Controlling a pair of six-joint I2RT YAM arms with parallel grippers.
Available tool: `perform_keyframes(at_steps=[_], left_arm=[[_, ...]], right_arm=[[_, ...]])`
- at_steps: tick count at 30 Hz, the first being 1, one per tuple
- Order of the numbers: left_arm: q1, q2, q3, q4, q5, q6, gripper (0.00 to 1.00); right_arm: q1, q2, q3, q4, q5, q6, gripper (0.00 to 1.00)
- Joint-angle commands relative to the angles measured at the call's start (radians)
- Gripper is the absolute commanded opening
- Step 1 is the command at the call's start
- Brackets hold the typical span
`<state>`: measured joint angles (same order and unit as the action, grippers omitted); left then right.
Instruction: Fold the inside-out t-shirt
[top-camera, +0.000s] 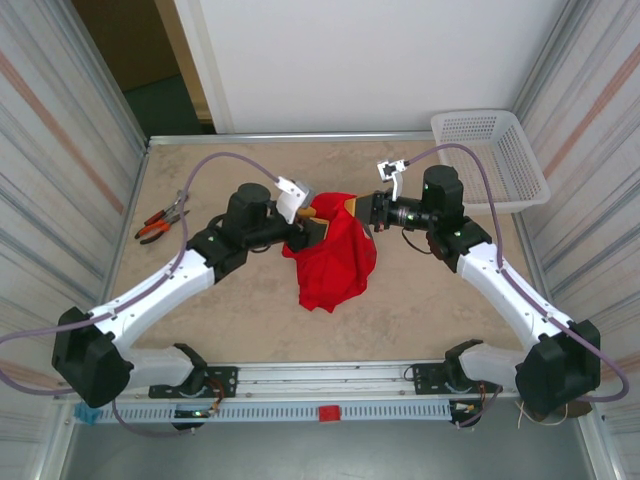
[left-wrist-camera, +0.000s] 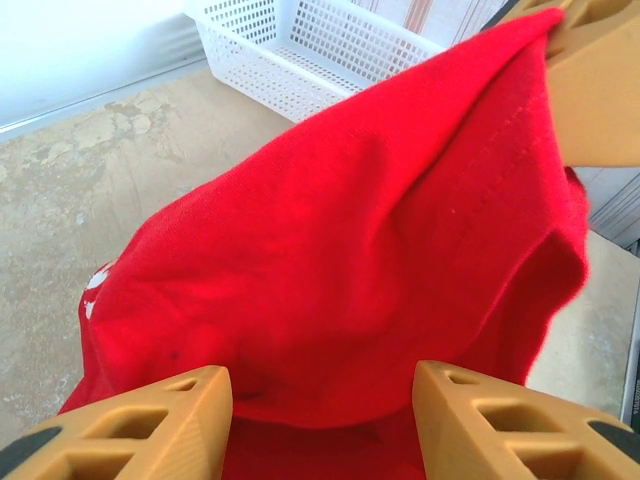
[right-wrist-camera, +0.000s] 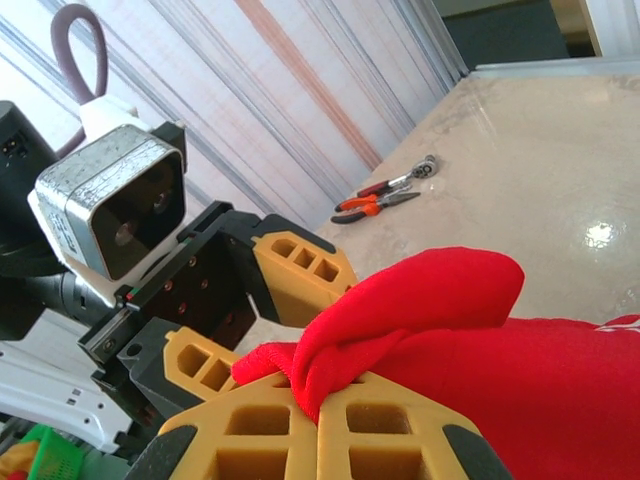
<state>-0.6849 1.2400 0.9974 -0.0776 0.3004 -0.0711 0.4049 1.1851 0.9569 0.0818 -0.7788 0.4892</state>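
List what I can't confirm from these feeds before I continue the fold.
- Tag and print: top view, the t-shirt is bunched; left wrist view shows a whitish speck at the cloth's edge, unreadable.
- Collar, sleeves, hem: folds hide them in every view.
- How much cloth the right gripper pinches: right wrist view, fabric covers its closed pads.
- Whether the left gripper grips cloth: too small in top view.

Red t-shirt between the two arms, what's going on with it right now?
Both arms reach in over the middle of the table, working on the red t-shirt. The right gripper is shut on a bunched edge of the cloth, holding it up. The left gripper faces it with its jaws apart and cloth across the gap; whether it grips is unclear. The shirt hangs as a crumpled bundle, with no tidy fold yet. Pliers and a white basket sit off to the sides.
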Motion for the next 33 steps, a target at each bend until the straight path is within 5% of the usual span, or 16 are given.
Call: perform_keyframes(at_steps=[1,24,28,33], left_arm=[[-0.008,-0.054,-0.024,0.003,-0.024,0.028,0.51],[-0.022,0.02,0.017,0.042,0.031,0.067,0.48],[-0.028,0.053,0.039,0.041,0.04,0.072,0.39],[-0.028,0.094,0.086,0.041,0.005,0.08,0.08]], right_arm=[[-0.01,-0.013,-0.008,0.024,0.009,0.011,0.0],[-0.018,-0.012,-0.011,0.035,0.001,0.022,0.0],[-0.018,-0.017,-0.013,0.035,-0.002,0.023,0.0],[-0.018,-0.024,-0.024,0.033,0.004,0.019,0.0]])
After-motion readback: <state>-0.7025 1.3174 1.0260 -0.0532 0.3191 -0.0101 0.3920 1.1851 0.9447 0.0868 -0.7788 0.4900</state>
